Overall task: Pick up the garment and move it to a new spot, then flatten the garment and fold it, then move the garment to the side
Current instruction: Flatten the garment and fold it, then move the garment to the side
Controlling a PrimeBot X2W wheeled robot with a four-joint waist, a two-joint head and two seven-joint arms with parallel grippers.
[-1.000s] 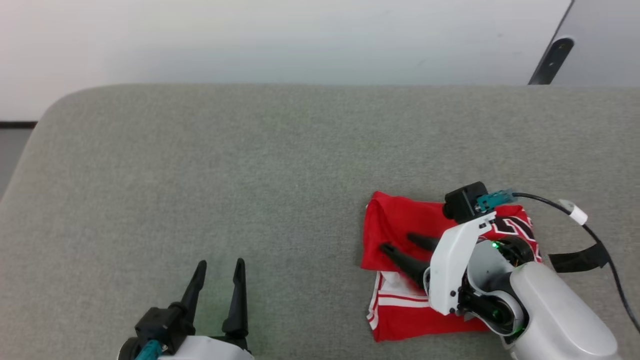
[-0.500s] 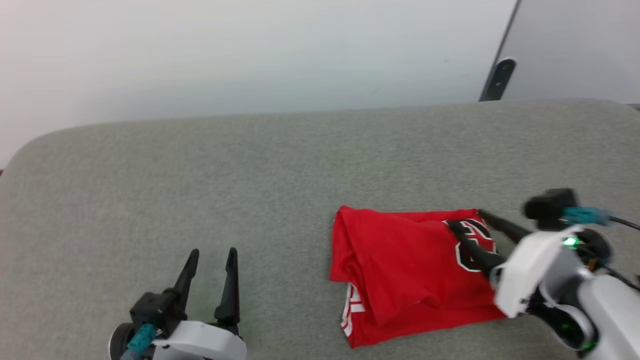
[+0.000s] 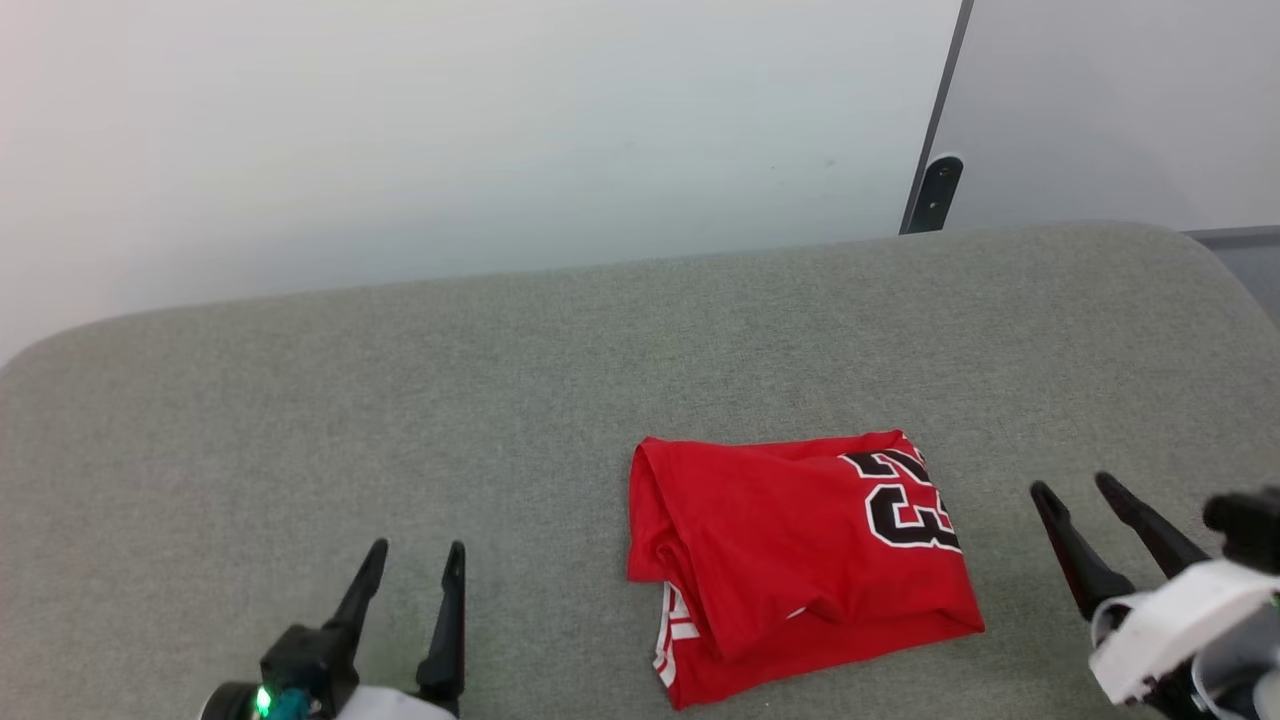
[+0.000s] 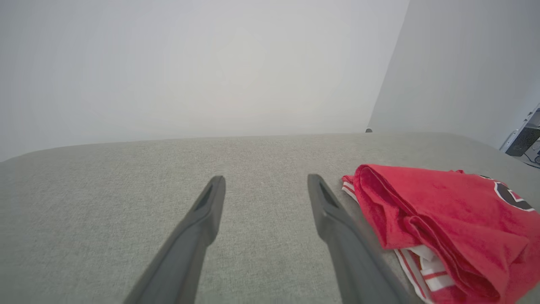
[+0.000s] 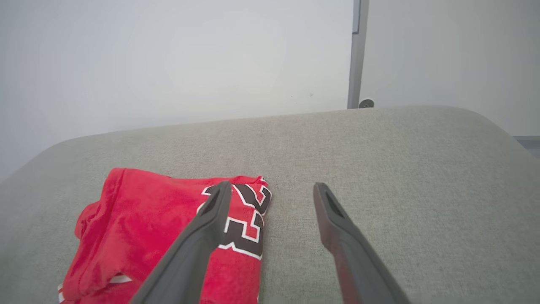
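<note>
In left wrist view, the garment (image 4: 443, 202) shows striped white trim (image 4: 424, 264).

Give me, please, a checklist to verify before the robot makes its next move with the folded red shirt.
1. Garment folded: ok. It is a compact red bundle, with some striped white trim showing at its near left corner.
2. Left gripper free: ok. It is open and apart from the garment.
3. Right gripper free: ok. It is open, holds nothing, and is beside the garment without touching it.
4. Garment fully on the grey padded surface: ok. It lies away from every edge.
5. Garment at its final side spot: cannot tell. No target is marked.
</note>
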